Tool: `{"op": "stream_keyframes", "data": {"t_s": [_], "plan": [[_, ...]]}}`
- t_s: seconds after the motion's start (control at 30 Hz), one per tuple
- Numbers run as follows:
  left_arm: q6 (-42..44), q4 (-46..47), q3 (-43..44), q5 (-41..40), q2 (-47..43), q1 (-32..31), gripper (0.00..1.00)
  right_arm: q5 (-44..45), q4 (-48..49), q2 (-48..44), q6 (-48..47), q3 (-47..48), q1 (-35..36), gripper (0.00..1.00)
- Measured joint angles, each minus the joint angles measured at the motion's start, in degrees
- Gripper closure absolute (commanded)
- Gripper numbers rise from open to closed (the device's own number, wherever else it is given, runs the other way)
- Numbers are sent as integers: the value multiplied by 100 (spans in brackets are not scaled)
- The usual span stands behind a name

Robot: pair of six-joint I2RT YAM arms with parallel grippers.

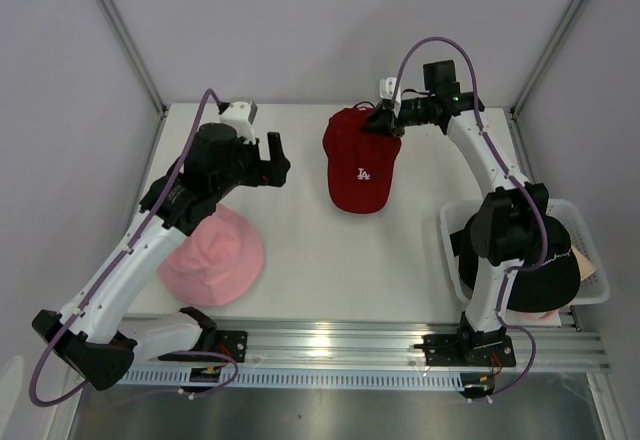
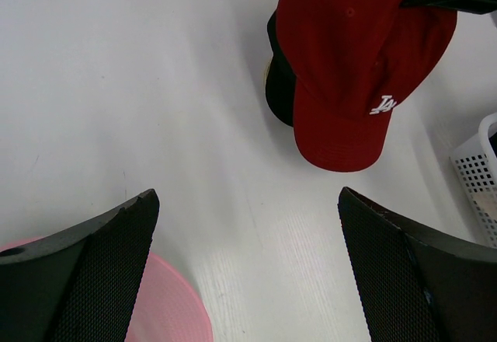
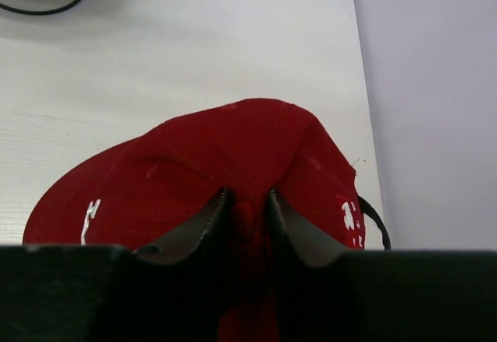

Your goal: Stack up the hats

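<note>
A red baseball cap (image 1: 358, 165) with a white logo lies at the table's far middle, over a black cap whose edge shows in the left wrist view (image 2: 278, 85). My right gripper (image 1: 383, 120) is shut on the back of the red cap (image 3: 233, 163), pinching a fold of its fabric. A pink bucket hat (image 1: 212, 255) lies at the near left, partly under my left arm. My left gripper (image 1: 275, 158) is open and empty above the table, left of the red cap (image 2: 357, 62). The pink hat's brim (image 2: 167, 311) shows by its left finger.
A white mesh basket (image 1: 590, 260) stands at the right edge, with a black hat (image 1: 545, 280) in it behind the right arm. Grey walls close in the table at the back and sides. A metal rail (image 1: 330, 345) runs along the near edge.
</note>
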Motion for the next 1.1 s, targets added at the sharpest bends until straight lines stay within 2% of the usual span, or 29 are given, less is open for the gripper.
{"op": "stream_keyframes", "data": {"t_s": [0.03,0.07,0.17,0.23,0.47,0.7,0.97,1.1], "plan": [[0,-2,0,2,9,7,1,-20,-20,0,-22,0,-9,61],[0,0,0,7,15,9,1,-17,-31,0,-24,-4,-9,47],[-2,0,2,33,44,13,1,-59,66,-9,4,-140,-24,29],[-2,2,37,68,92,15,1,-120,317,-114,140,-402,-35,1],[-15,15,260,352,326,20,1,11,796,-485,892,-835,-74,1],[-186,57,870,870,949,24,0,522,1895,-1001,3161,-824,-151,1],[-723,463,1390,1602,1714,11,0,2256,2592,-1204,5639,-52,-345,1],[-866,540,2041,1766,2426,-74,0,2966,2708,-1261,6682,-273,-610,4]]}}
